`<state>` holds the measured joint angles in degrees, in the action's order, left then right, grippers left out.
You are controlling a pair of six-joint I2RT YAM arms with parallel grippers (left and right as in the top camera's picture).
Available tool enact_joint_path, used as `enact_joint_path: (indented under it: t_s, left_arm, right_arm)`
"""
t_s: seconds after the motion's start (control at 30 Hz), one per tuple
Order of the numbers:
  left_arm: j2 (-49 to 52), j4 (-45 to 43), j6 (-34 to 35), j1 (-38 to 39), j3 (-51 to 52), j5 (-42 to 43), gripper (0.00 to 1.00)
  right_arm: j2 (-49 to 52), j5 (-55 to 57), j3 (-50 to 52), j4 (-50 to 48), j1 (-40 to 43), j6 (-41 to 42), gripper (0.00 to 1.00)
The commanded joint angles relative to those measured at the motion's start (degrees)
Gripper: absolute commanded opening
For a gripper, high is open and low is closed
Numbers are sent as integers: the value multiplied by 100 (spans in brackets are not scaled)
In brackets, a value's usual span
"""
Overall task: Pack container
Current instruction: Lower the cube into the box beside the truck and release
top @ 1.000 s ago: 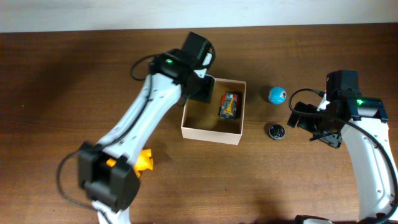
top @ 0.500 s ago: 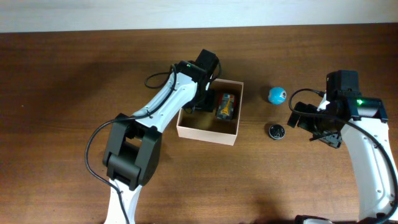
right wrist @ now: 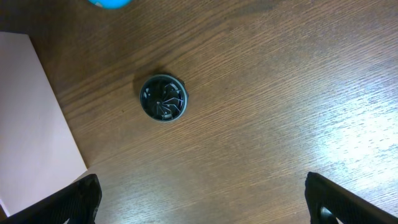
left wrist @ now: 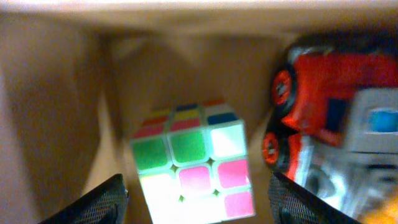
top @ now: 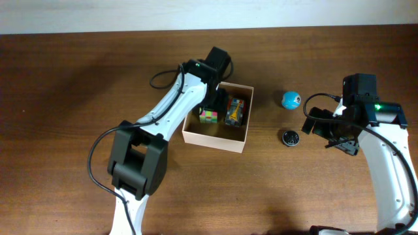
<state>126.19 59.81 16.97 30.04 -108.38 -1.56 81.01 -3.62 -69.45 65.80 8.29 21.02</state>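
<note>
The container (top: 215,141), a square white-walled box with a tan inside, sits mid-table. In it lie a multicoloured puzzle cube (top: 209,115) and a red and grey toy truck (top: 236,111). My left gripper (top: 213,99) reaches down into the box at its back left. In the left wrist view the left gripper (left wrist: 198,182) is open, its fingers apart on either side of the cube (left wrist: 193,165), with the truck (left wrist: 329,121) to the right and the box wall (left wrist: 50,93) to the left. My right gripper (top: 324,135) is open and empty over bare table (right wrist: 202,186).
A blue ball (top: 291,99) and a black round disc (top: 290,138) lie on the table between the box and my right gripper. The disc (right wrist: 163,98), the ball's edge (right wrist: 109,2) and the box's outer wall (right wrist: 31,124) show in the right wrist view.
The puzzle cube now shows lying in the box beside the truck; the left gripper has come down and opened wider, still at the cube. The box has slid slightly left. The right arm has not moved.
</note>
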Motion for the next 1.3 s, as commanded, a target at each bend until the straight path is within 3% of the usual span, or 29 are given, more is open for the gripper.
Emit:
enact_joint_path:
  t_s: [0.0,0.03,0.17,0.3,0.6,0.9,1.27]
  left_arm:
    - [-474,79,17,37,-330,153,75]
    - [-483,98,17,46,-330,313,73]
    - [-466,199,146,98,-179,651,44]
    - [-437,192,503,179,105,697,28]
    - [-428,-223,656,446,852,608,27]
    - [-428,-605,651,387,1119,-621,30]
    - [-428,-970,245,175,1117,-892,32]
  right_arm:
    - [15,114,-90,17,46,46,99]
    - [15,114,-90,22,46,46,99]
    - [15,114,-90,24,46,46,99]
    - [15,114,-90,24,46,48,99]
    - [15,111,-90,22,46,48,99]
    - [15,114,-90,35,46,48,99]
    - [15,114,-90,44,46,46,99]
